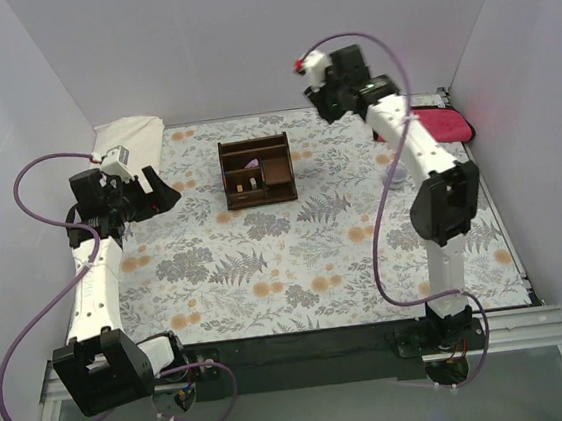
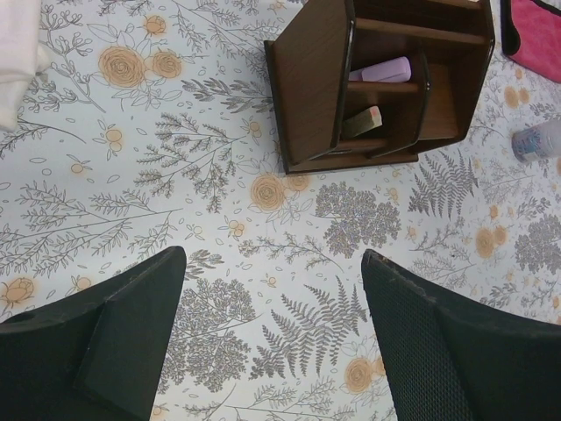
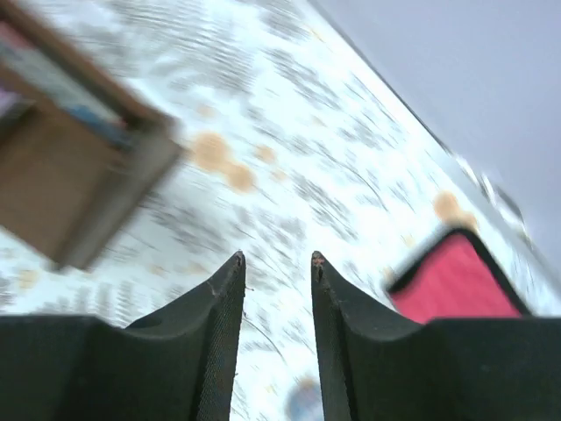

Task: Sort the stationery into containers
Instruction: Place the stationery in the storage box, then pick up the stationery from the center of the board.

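Note:
The dark brown wooden organizer (image 1: 257,171) stands on the floral mat at the middle back. In the left wrist view the organizer (image 2: 311,96) holds a pink eraser (image 2: 381,70) and a tan block (image 2: 362,121) in its small compartments. My left gripper (image 2: 273,254) is open and empty, raised above the mat to the left of the organizer (image 1: 164,196). My right gripper (image 3: 277,259) is partly open and empty, held high to the right of the blurred organizer (image 3: 70,175), near the back wall (image 1: 324,103). No pens show.
A magenta cloth (image 1: 443,123) lies at the back right and also shows in the right wrist view (image 3: 456,281). A white cloth (image 1: 128,138) lies at the back left. A small bluish round thing (image 2: 536,140) sits on the mat right of the organizer.

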Robot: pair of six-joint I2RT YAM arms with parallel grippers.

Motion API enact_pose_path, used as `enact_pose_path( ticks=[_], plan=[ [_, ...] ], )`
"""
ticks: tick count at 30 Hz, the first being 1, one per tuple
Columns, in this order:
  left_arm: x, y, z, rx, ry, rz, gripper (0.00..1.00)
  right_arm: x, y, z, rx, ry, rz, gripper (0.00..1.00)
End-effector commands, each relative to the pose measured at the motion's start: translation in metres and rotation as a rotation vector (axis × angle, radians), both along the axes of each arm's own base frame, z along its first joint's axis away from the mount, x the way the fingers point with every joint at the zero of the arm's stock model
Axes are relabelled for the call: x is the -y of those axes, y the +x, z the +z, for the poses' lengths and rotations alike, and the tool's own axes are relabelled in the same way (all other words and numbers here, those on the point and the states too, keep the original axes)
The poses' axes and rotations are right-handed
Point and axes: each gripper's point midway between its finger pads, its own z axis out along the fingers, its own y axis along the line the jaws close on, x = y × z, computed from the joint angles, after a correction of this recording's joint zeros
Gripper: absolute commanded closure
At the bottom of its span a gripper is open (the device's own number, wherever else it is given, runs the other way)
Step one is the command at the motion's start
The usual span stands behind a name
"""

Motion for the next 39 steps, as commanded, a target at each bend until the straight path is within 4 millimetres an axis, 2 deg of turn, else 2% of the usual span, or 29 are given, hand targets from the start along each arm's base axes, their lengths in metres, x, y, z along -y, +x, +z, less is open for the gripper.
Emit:
enact_pose_path(
  ticks=[1,2,3,5,6,7,10,14,17,20,27,39],
  plan=[
    [0.004,0.009,0.017,0.051,0.003,-0.026,0.21,0.077,-0.026,-0.023,-0.304,0.179,-0.117,0.64],
    [0.005,0.010,0.018,0.054,0.007,-0.033,0.21,0.099,-0.030,-0.040,-0.349,0.167,-0.149,0.64],
    [0.007,0.011,0.018,0.055,0.010,-0.040,0.21,0.109,-0.032,-0.045,-0.360,0.163,-0.168,0.64],
    [0.008,0.013,0.016,0.053,0.013,-0.051,0.21,0.136,-0.028,-0.052,-0.392,0.192,-0.258,0.55],
    [0.010,0.013,0.016,0.052,0.011,-0.058,0.21,0.143,-0.028,-0.055,-0.408,0.202,-0.284,0.49],
    [0.012,0.013,0.014,0.049,0.008,-0.064,0.21,0.148,-0.028,-0.057,-0.422,0.210,-0.303,0.34],
    [0.013,0.014,0.011,0.041,-0.001,-0.068,0.21,0.160,-0.031,-0.069,-0.456,0.192,-0.354,0.02],
    [0.017,0.013,0.008,0.032,-0.010,-0.074,0.21,0.165,-0.040,-0.091,-0.513,0.178,-0.401,0.02],
    [0.017,0.012,0.007,0.028,-0.007,-0.071,0.21,0.180,-0.044,-0.115,-0.551,0.140,-0.466,0.02],
    [0.018,0.012,0.006,0.019,-0.004,-0.071,0.21,0.191,-0.042,-0.130,-0.580,0.133,-0.514,0.02],
    [0.019,0.012,0.003,0.009,-0.006,-0.076,0.21,0.209,-0.033,-0.142,-0.566,0.086,-0.569,0.02],
    [0.018,0.013,0.002,0.004,-0.003,-0.066,0.21,0.215,-0.051,-0.172,-0.641,0.037,-0.592,0.02]
  ],
)
